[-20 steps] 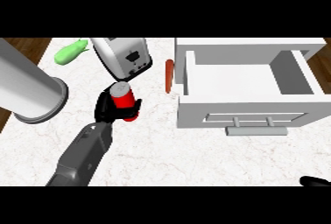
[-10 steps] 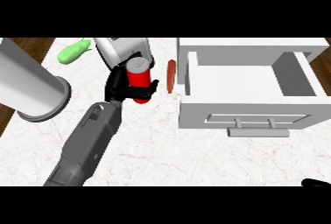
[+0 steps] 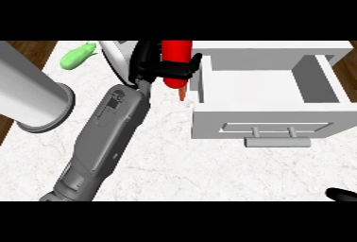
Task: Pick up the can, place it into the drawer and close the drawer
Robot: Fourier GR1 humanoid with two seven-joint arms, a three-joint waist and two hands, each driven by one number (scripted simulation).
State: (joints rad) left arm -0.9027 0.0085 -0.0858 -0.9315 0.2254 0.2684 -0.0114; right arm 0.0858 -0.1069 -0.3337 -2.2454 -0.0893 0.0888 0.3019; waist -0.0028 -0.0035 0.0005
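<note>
Up near the far edge of the tabletop (image 3: 174,156), the left hand (image 3: 157,66) has its black fingers curled round the red can (image 3: 174,59), which it holds clear of the marble surface and roughly upright, its top toward the far edge. The can sits just beside the left wall of the drawer (image 3: 268,101), outside it, with one finger reaching across toward that wall. Below the can an orange carrot (image 3: 182,93) pokes out, its pointed end aimed toward the near edge, lying close along the drawer's left side. The grey forearm runs from the near left corner diagonally up to the hand.

The drawer stands pulled open, white, its inside bare as far as can be seen, with a grey bar handle (image 3: 276,141) on the front face that looks toward the near edge. Behind the hand a white appliance (image 3: 118,56) shows in part; what it is cannot be told. A green vegetable (image 3: 77,55) lies near the far left corner, apart from the hand. A large grey cylinder (image 3: 31,97) stands at the left edge of the tabletop. At the near right corner only a black tip of the right hand (image 3: 343,194) shows, and how its fingers stand cannot be told.
</note>
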